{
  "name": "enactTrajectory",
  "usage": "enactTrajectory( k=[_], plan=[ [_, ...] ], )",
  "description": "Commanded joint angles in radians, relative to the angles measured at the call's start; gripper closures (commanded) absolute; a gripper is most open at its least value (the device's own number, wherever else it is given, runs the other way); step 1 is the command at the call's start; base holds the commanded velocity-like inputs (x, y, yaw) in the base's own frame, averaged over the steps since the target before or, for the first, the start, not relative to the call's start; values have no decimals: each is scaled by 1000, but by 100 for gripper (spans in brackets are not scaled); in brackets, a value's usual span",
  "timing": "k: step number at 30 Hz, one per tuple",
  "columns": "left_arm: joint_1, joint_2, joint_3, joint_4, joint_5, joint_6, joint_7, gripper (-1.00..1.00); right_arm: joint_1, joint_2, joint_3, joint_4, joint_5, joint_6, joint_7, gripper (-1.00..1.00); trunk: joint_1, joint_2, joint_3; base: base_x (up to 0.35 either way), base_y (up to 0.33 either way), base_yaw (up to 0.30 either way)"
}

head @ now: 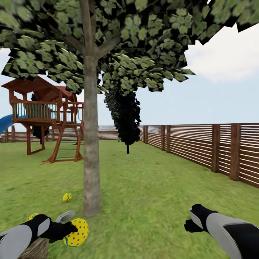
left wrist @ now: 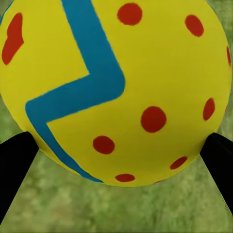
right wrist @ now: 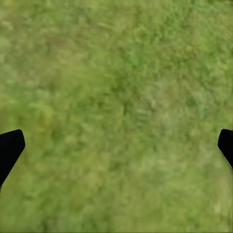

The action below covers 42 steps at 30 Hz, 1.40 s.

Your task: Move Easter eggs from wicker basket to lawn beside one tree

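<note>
Your left jaws (head: 73, 230) clamp an egg (head: 76, 232) between them, held above the lawn (head: 151, 201) just short of the tree (head: 91, 172), where another egg (head: 67, 197) already lies; right jaws (head: 187, 226) gape wide, empty.

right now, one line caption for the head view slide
Left hand holds a spotted Easter egg near the tree, where another egg lies on the lawn.

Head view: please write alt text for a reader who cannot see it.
The left gripper holds a yellow dotted Easter egg above the lawn near the tree, where another egg lies. The right gripper hangs empty; playset and fence stand behind.
</note>
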Motion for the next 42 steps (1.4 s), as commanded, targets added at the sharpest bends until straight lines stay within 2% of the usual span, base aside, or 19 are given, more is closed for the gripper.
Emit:
enactTrajectory(
  k=[1, 6, 20, 30, 42],
  plan=[
    [-2, 0, 8, 2, -10, 2, -3, 100, -1, 0, 3, 1, 3, 2, 1, -100, 1, -1, -1, 262, -203, 294],
    [-1, -2, 8, 2, -10, 1, -3, 100, -1, -1, 3, 1, 3, 2, 1, -100, 1, -1, -1, 262, -203, 164],
    [-1, -14, 8, 2, -12, 0, -1, 100, -1, 1, 3, 1, 3, 2, 2, -100, 1, -1, -1, 261, -203, 2],
    [-1, -12, 8, 2, -10, 0, -1, 100, -1, 1, 3, 1, 5, 2, 2, -100, 1, -1, -1, 261, -203, 7],
    [-1, -15, 8, 2, -12, 0, -1, 100, -1, 2, 3, 1, 5, 2, 1, -100, 1, -1, 4, 262, -203, 261]
  ],
)
